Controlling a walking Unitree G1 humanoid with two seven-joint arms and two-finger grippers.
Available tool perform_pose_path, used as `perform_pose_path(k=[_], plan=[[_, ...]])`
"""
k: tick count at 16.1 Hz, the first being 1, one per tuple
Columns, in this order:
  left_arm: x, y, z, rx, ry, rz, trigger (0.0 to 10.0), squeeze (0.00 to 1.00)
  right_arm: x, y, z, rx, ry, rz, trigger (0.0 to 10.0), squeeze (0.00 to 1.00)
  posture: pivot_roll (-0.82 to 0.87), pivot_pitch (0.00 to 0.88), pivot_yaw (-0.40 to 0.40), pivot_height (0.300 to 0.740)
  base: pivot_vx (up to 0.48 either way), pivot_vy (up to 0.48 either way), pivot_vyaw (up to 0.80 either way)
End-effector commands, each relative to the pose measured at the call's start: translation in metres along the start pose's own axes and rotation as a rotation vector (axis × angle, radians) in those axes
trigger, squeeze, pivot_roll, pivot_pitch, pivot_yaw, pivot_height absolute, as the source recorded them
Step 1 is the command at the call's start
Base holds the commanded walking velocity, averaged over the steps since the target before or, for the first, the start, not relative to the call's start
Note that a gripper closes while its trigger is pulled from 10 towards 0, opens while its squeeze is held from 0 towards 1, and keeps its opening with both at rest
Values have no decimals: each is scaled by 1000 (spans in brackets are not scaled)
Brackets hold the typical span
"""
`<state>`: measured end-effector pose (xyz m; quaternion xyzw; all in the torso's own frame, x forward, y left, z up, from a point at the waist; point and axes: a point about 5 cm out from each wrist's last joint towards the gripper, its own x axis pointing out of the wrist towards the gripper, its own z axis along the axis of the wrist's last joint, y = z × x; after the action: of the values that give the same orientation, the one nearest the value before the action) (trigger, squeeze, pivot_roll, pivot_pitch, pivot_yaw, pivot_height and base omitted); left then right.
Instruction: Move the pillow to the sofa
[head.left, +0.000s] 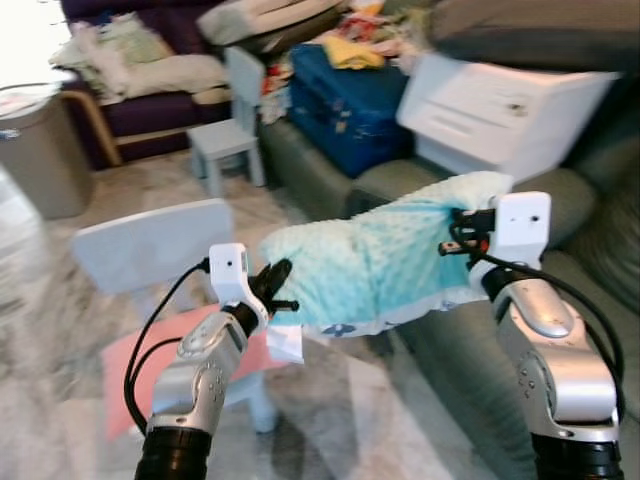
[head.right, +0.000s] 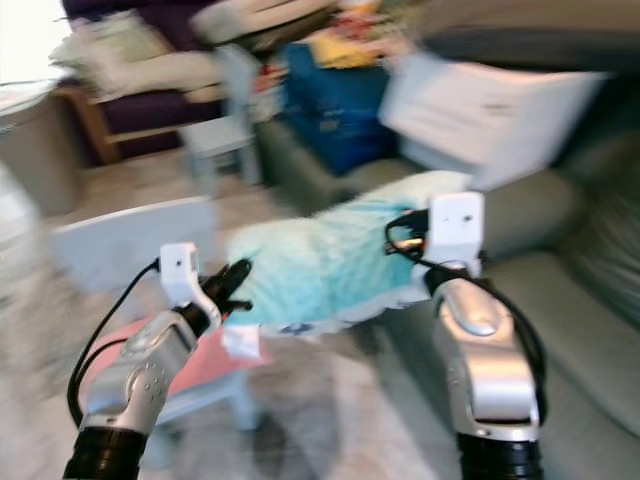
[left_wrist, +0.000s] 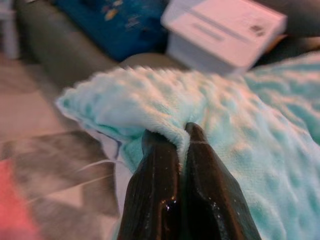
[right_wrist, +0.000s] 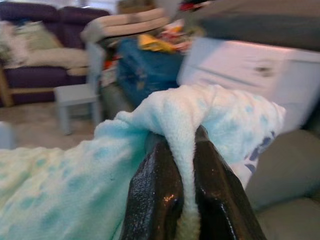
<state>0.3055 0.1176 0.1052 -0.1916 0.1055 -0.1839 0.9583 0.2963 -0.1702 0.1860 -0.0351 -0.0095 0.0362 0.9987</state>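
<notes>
i have the mint pillow (head.left: 375, 262) pinched at each end by my left gripper (head.left: 272, 285) and right gripper (head.left: 458, 232), lifted beside the grey sofa (head.left: 590, 290), not yet set down.

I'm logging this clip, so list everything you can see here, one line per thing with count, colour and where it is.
pillow: one, mint green, held in the air between both grippers, beside the grey sofa
grey sofa: one, on the robot's right
white box: one, on the grey sofa
blue suitcase: one, on the grey sofa left of the box
near chair: one, pale blue with a pink seat, below the left arm
far chair: one, pale blue, on the floor further back
purple sofa: one, at the back, piled with light cloth
left gripper: black, pinching the pillow's edge
right gripper: black, pinching the pillow's other end
</notes>
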Motion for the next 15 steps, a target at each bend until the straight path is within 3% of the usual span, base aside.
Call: perform_pose_path(k=[1,5,13,15], plan=[[-3,8,8,-7,-30,17,10000,0,1,12,11,6,-46,45,10000,0,-128,0,22,740,0,0,0],[-5,11,18,-104,-84,-4,10000,0,2,12,11,3,-50,47,10000,0,-125,0,22,740,84,85,0],[-4,9,18,-124,-73,-28,10000,0,2,14,10,6,-51,46,10000,0,-122,0,28,740,335,344,0],[-3,8,12,-106,-30,-8,10000,0,2,14,10,7,-50,47,10000,0,-121,0,29,740,0,0,0]])
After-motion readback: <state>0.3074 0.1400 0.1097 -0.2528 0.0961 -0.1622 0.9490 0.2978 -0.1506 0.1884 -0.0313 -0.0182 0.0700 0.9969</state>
